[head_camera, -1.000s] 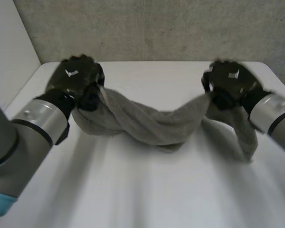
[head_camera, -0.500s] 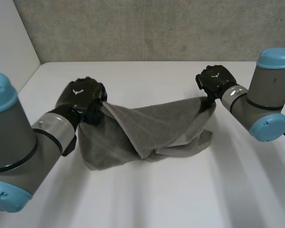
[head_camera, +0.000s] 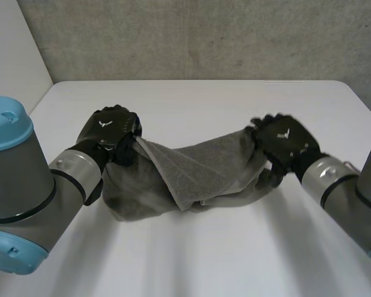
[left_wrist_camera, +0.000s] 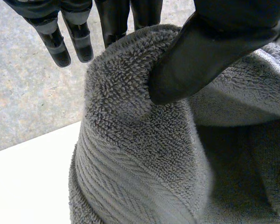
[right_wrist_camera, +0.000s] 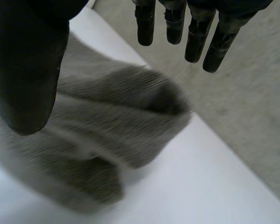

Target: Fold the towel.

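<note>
White table (head_camera: 191, 260) carries the towel (head_camera: 198, 170), bunched mid-frame in the head view. Left hand (head_camera: 111, 127) pinches its left end under the thumb. Right hand (head_camera: 283, 141), fingers straight and slack, sits at its right end and should grip firmly before both pull level.

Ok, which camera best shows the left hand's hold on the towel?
Left wrist view: the left hand pins a towel fold between thumb and fingers, close up. Head view shows that hand's back over the towel's end; right wrist view shows the towel's other end.
</note>
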### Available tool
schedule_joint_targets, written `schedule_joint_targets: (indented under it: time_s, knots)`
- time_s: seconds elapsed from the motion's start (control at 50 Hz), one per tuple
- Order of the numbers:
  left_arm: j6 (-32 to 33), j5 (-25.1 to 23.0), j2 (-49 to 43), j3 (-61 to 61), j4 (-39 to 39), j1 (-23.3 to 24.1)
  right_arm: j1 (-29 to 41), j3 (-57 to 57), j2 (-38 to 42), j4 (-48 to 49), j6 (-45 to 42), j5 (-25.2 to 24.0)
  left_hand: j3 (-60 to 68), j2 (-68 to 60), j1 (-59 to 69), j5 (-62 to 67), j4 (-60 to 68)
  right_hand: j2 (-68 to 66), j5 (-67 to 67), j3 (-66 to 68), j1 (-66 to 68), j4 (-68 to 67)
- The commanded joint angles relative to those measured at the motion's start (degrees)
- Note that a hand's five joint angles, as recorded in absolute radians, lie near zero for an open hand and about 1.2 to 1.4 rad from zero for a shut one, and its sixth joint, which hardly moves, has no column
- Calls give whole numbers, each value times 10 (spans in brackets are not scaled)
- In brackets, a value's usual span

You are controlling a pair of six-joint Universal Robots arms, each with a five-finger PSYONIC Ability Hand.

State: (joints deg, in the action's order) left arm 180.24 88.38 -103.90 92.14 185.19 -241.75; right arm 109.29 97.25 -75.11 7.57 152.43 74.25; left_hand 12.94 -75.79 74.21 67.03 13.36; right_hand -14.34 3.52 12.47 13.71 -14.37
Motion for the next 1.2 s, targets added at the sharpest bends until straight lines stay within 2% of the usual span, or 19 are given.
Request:
schedule_joint_targets:
  time_s: [0.02,0.14,0.18,0.2,0.22,0.26,0.4,0.48,0.62,0.72,0.8,0.88,0.94,0.98,1.0,1.04,1.1,1.16,1.2]
  knots:
    - [1,-1,-2,7,-1,4,2,5,59,45,18,-23,-29,-42,58,30,-34,43,-35,-25,-37,44]
    - [2,0,-3,15,0,15,7,-38,121,84,15,-43,-29,-42,58,30,-34,-45,53,-25,51,44]
    - [3,0,-3,16,-1,15,6,-71,162,96,15,-66,-29,-42,58,30,-34,-424,433,-25,431,44]
    - [3,0,-3,16,-1,15,6,-72,162,96,15,-66,-29,-42,58,30,-34,-427,435,-25,433,44]
    - [3,-1,-3,16,-1,14,5,-83,173,92,12,-79,-29,-42,58,30,-34,-623,631,-25,630,44]
    - [3,-1,-3,16,-3,10,1,-86,174,90,12,-90,-29,-42,58,30,-34,-656,665,-25,663,44]
    - [6,-1,2,25,-5,-9,-29,-52,120,80,15,-111,-29,-42,58,30,-34,-657,665,-25,663,44]
    - [6,-3,3,29,-6,-17,-44,-10,74,43,11,-149,-29,-42,58,30,-34,-657,665,-25,663,44]
    - [6,-45,-1,38,-8,-32,-67,7,50,-45,-21,-207,-29,-42,58,30,-34,-657,665,-25,663,44]
    - [6,-51,-26,4,2,-36,-73,-29,58,-67,-58,-213,-29,-42,58,30,-34,-657,665,-25,663,44]
    - [6,-51,-70,-70,4,-37,-66,-152,117,-63,-50,-204,-29,-42,58,30,-34,-657,665,-25,663,44]
    - [4,-49,-99,-174,5,-37,-51,-331,146,-55,22,-166,-29,-42,58,30,-34,-657,665,-25,663,44]
    - [-1,-45,-97,-245,14,-35,-46,-383,139,-35,63,-149,-29,-42,58,30,-34,-657,665,-25,663,44]
    - [-2,-45,-90,-267,31,-29,-43,-418,82,63,175,-130,-29,-42,58,30,-34,-657,665,-25,663,44]
    - [-4,-44,-67,-269,57,-28,-43,-418,81,64,176,-130,-29,-42,58,30,-34,-657,665,-25,663,44]
    - [-5,-45,-25,-258,88,-28,-51,-368,15,206,297,-130,-29,-42,58,30,-34,-657,665,-25,663,44]
    - [-4,-47,49,-199,155,-33,-60,-301,-7,280,385,-147,-29,-42,58,30,-34,-657,665,-25,663,44]
    - [0,-51,83,-127,216,-35,-63,-275,-9,288,393,-164,-29,-42,58,30,-34,-657,665,-25,663,44]
    - [1,-53,88,-100,239,-36,-65,-227,-7,272,382,-212,-29,-42,58,30,-34,-657,665,-25,663,44]
